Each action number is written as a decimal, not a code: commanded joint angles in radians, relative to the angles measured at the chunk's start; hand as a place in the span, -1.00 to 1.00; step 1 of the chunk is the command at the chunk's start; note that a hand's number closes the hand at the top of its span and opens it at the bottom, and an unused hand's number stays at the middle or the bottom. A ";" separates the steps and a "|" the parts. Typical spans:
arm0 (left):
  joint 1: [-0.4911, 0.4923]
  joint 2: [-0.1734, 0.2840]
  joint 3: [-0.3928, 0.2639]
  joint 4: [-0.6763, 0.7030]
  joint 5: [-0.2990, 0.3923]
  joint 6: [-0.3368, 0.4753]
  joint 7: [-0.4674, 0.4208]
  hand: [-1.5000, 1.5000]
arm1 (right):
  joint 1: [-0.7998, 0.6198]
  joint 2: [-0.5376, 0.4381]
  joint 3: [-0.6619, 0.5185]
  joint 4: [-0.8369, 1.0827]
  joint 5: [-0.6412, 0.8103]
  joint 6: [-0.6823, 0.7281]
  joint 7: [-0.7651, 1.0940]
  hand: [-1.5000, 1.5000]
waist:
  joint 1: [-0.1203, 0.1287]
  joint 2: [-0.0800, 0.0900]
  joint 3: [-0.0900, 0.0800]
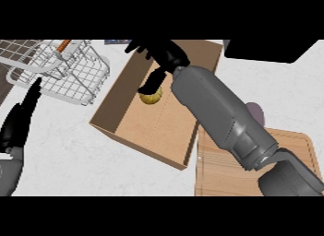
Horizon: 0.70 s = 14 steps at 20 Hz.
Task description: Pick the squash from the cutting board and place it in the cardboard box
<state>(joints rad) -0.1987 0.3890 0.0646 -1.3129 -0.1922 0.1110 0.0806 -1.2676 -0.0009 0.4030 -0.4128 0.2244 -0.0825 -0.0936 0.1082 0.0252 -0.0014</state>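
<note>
The squash (151, 97) already lies inside the cardboard box (138, 138), away from the cutting board (297, 152), and the right hand (157, 51) above it has its fingers spread and holds nothing, so I judge only its withdrawal remains.

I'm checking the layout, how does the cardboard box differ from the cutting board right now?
The cardboard box has raised walls and holds the yellow squash; the cutting board lies flat, and no squash shows on it. The box sits mid-counter, while the board sits lower right, partly hidden by the right forearm. Both are light brown and rectangular.
</note>
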 commanded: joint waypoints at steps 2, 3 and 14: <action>-0.060 0.013 0.016 0.066 -0.004 -0.011 -0.023 0.00 | 0.017 0.001 0.039 0.001 -0.098 -0.029 -0.049 -1.00 | 0.002 0.006 0.000; -0.024 0.007 0.009 0.027 0.001 -0.016 -0.002 0.00 | 0.027 0.001 0.043 0.013 -0.105 -0.031 -0.088 -1.00 | 0.013 0.005 0.000; 0.005 0.001 0.025 -0.012 -0.005 0.006 0.027 0.00 | -0.016 0.001 -0.180 0.042 -0.318 -0.113 -0.266 -1.00 | -0.044 -0.009 0.002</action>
<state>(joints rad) -0.2045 0.3821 0.0797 -1.2915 -0.2005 0.1179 0.0691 -1.2531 0.0000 0.3074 -0.3946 -0.0273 -0.2050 -0.3241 0.0863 0.0246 0.0000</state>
